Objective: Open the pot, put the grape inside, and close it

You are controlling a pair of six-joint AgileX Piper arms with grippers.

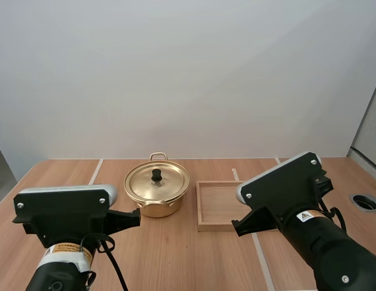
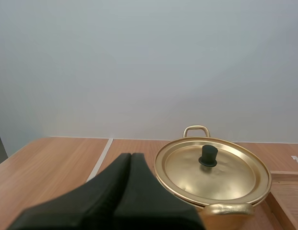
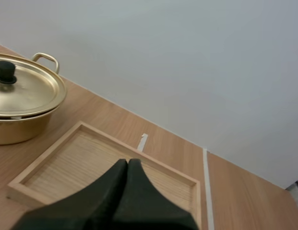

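Pot (image 1: 157,207) sat lidded at mid-tabletop (image 1: 175,257), with the wooden tray (image 1: 219,205) just beside it at 3 o'clock. Left pincer (image 2: 130,155): fingers pressed together on nothing, pot toward 1 o'clock. Right pincer (image 3: 128,162): likewise closed, gripping nothing, near the tray's front rim.

Lab-like test bench.
Bare wall (image 1: 188,73) behind the pot (image 1: 157,189), tape lines (image 1: 95,171) on the wooden desk (image 1: 175,260) beside it, a cable grommet (image 1: 365,202) well to its right.
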